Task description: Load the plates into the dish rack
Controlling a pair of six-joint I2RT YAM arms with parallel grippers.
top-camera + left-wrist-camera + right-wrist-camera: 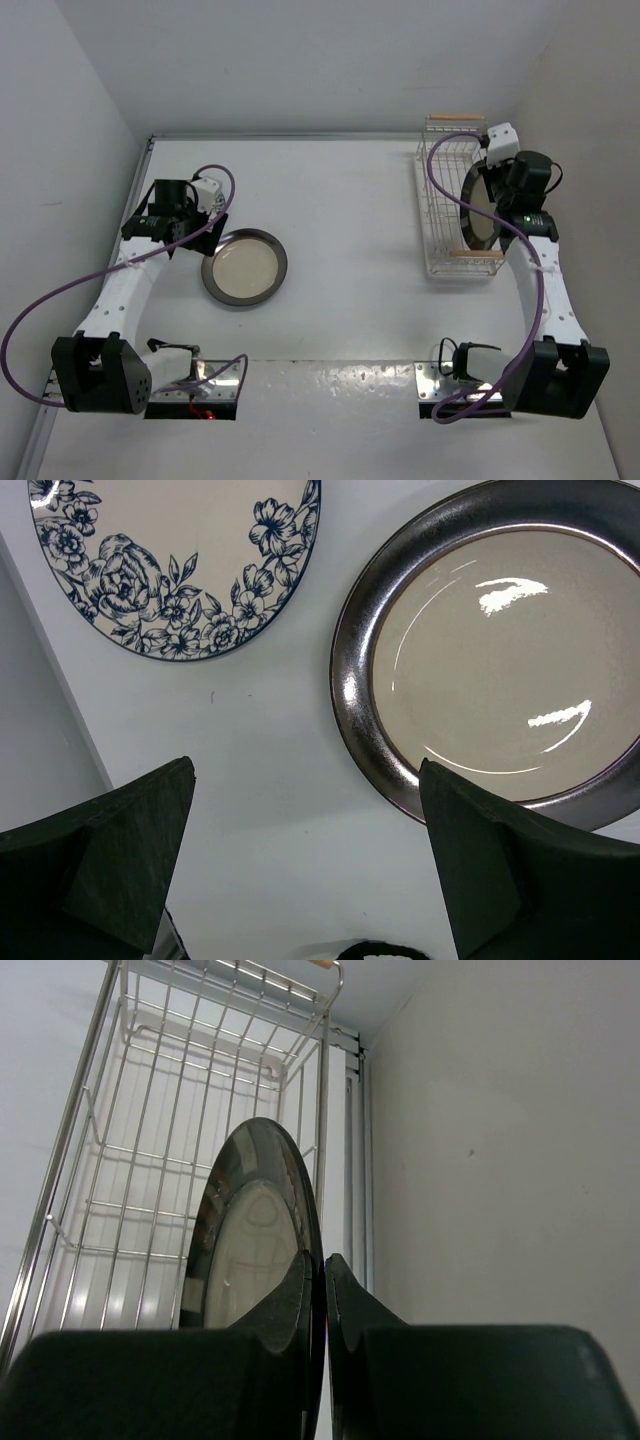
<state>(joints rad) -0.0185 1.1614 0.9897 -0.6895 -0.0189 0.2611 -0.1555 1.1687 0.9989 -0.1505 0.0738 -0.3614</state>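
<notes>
The held plate point(250, 1250) stands on edge within the rack point(430, 215), its face along the rack's length. The right gripper point(322, 1265) pinches its rim. The left gripper point(305, 780), wide open and empty, hovers beside the dark-rimmed plate point(480, 650) and the floral plate point(170, 560).

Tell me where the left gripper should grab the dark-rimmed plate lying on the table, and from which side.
Take the dark-rimmed plate by its rim, on the edge nearest the left gripper. It lies flat, face up, so only the sloping rim seems to offer a pinch: one finger inside, one outside, probably coming down from above.
</notes>
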